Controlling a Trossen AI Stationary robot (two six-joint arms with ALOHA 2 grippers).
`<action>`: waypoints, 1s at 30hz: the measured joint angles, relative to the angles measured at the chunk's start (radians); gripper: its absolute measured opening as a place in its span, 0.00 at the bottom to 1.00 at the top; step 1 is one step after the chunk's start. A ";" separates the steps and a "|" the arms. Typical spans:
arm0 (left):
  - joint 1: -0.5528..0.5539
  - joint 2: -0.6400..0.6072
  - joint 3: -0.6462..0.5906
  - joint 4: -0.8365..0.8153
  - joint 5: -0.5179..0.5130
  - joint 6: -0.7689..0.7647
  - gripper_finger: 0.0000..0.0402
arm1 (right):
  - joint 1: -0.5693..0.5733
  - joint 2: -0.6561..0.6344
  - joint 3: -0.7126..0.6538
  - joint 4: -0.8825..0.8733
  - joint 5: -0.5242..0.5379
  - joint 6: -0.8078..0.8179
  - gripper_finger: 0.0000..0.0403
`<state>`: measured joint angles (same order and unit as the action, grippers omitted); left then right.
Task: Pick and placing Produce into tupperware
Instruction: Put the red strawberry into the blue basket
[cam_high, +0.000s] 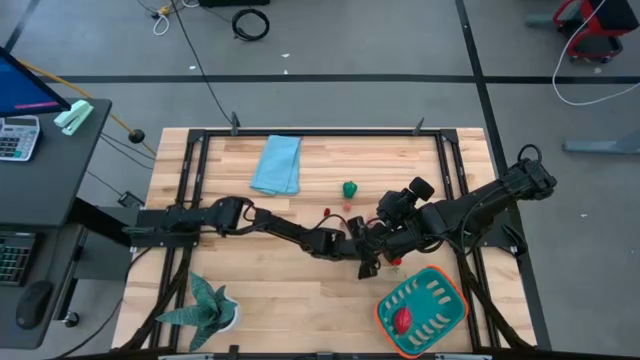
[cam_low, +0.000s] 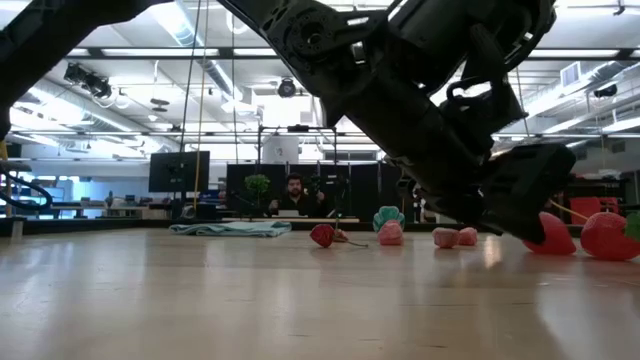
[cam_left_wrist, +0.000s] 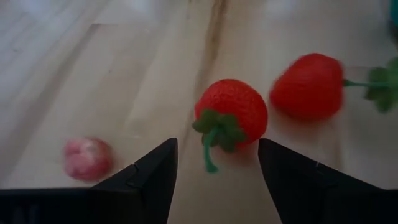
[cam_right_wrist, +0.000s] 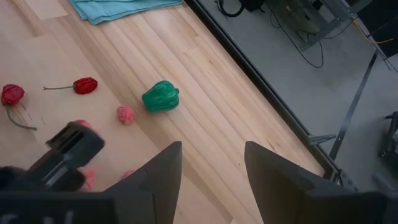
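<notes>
Left fingers (cam_left_wrist: 214, 180) spread, strawberry (cam_left_wrist: 231, 113) just beyond

Both arms crowd the middle of the tabletop (cam_high: 250, 300), the tupperware (cam_high: 452, 290) fills five o'clock, the plant (cam_high: 205, 305) blocks seven o'clock, and six o'clock lies open.

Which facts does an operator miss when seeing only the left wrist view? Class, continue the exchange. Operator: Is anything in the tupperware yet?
Observer: Yes. The high view shows one red piece inside the tupperware.
Operator: My left gripper is open before a strawberry. Where is the green piece?
Observer: The green pepper lies on the table beside the light blue cloth, apart from it.
Operator: And the right gripper?
Observer: The right gripper is open and empty, facing the pepper.
</notes>
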<state>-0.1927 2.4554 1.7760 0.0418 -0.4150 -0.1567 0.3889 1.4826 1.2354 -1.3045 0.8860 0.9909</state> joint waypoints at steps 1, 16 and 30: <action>0.001 0.000 0.000 0.000 0.000 0.013 0.58 | 0.000 0.000 0.000 0.000 0.000 0.000 0.46; 0.022 0.000 0.000 0.118 0.112 0.206 0.67 | -0.001 0.000 0.000 0.000 0.000 0.000 0.46; 0.068 0.003 0.000 0.131 0.200 0.199 0.67 | -0.001 0.000 0.000 0.000 0.007 -0.001 0.46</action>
<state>-0.1249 2.4584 1.7760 0.1731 -0.2151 0.0422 0.3882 1.4826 1.2354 -1.3045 0.8933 0.9903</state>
